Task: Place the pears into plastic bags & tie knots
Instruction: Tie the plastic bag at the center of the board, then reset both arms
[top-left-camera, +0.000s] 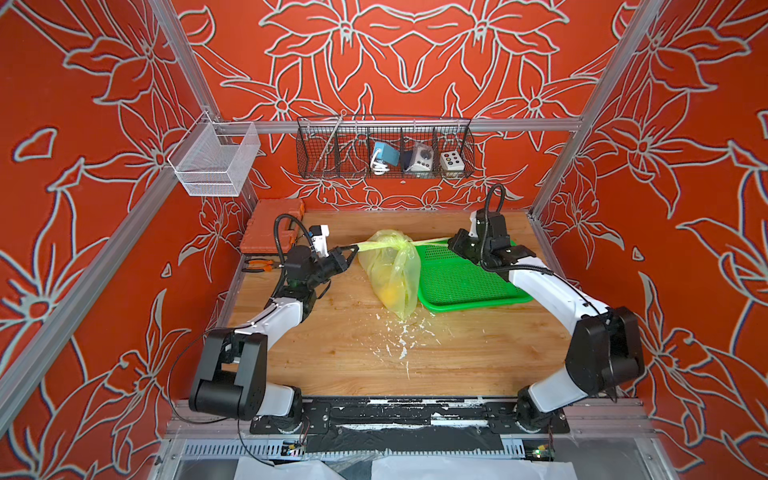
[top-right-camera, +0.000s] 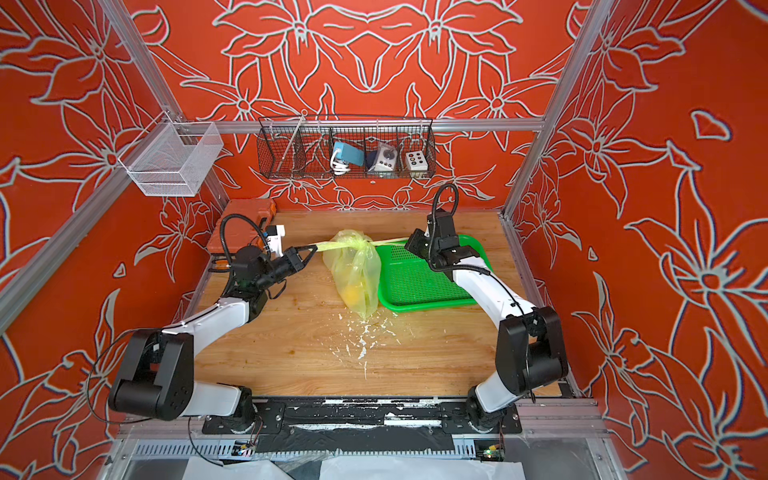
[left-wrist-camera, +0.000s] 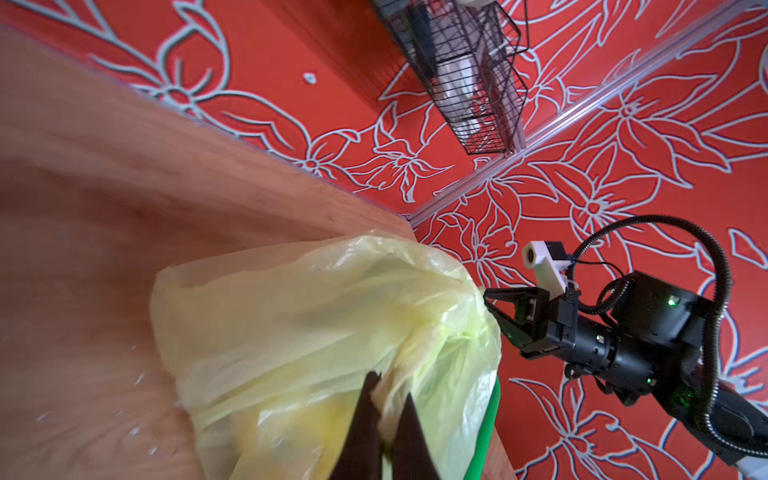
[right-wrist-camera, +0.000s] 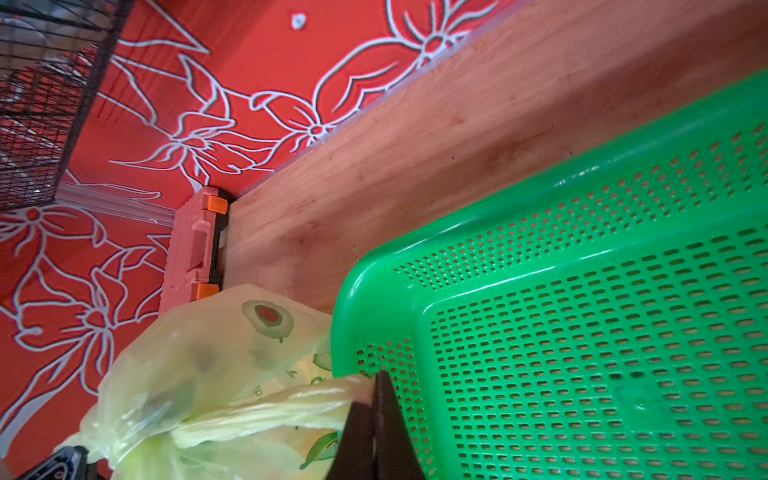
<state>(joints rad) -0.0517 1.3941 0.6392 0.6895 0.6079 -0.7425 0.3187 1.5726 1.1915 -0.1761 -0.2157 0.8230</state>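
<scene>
The pale yellow-green plastic bag (top-left-camera: 390, 266) (top-right-camera: 357, 266) lies mid-table, its neck toward the back. A yellow-orange pear (top-left-camera: 390, 296) (top-right-camera: 353, 296) shows through its lower part. Both loop handles are pulled taut sideways from a bunched twist, the knot (top-left-camera: 402, 245) (top-right-camera: 365, 245), at the neck. My left gripper (top-left-camera: 355, 248) (left-wrist-camera: 388, 386) is shut on the left handle. My right gripper (top-left-camera: 451, 243) (right-wrist-camera: 376, 376) is shut on the right handle (right-wrist-camera: 270, 407), above the basket's corner. Avocado prints show on the bag (right-wrist-camera: 199, 365).
A green perforated basket (top-left-camera: 469, 286) (right-wrist-camera: 582, 311) sits right of the bag, touching it. An orange tool case (top-left-camera: 272, 224) and pliers (top-left-camera: 259, 266) lie at the back left. White flecks (top-left-camera: 399, 336) litter the wood in front of the bag. Wire baskets (top-left-camera: 386, 145) hang on the back wall.
</scene>
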